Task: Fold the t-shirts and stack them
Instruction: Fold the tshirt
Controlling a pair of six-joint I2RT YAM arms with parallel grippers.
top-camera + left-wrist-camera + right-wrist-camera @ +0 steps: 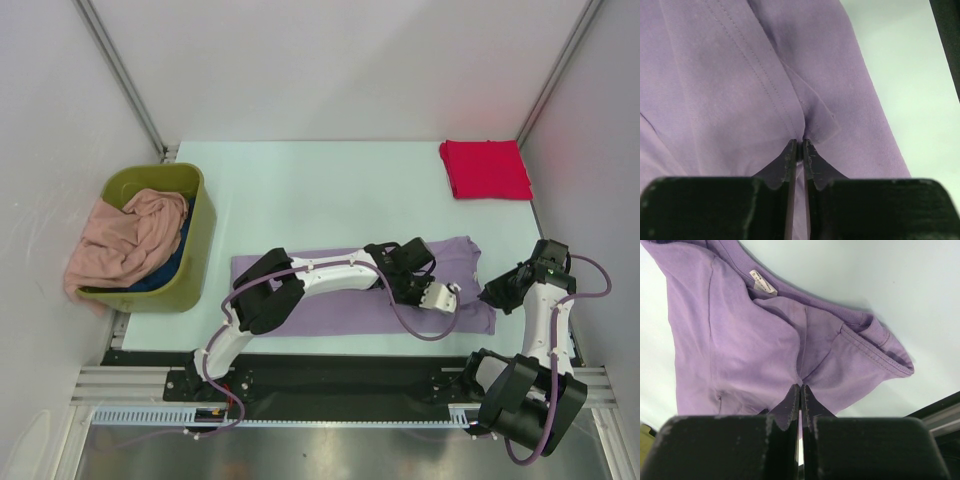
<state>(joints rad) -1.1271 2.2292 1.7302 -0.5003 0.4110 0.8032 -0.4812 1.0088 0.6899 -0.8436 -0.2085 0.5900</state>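
Observation:
A lavender-purple t-shirt (pixel 340 305) lies partly folded as a long strip across the near table. My left gripper (pixel 410 283) reaches over it and is shut on a pinch of its cloth (pixel 801 142) near a seam. My right gripper (pixel 490 295) is shut on the shirt's right end (pixel 801 380), near the collar and label. A folded bright red t-shirt (pixel 486 168) lies at the far right. A salmon-pink t-shirt (pixel 125 240) hangs over the bin's rim, with dark blue cloth (pixel 165 272) under it.
An olive-green plastic bin (pixel 198 245) stands at the left table edge. White walls with metal frame posts close the sides and back. The black rail with the arm bases runs along the near edge (pixel 330 375).

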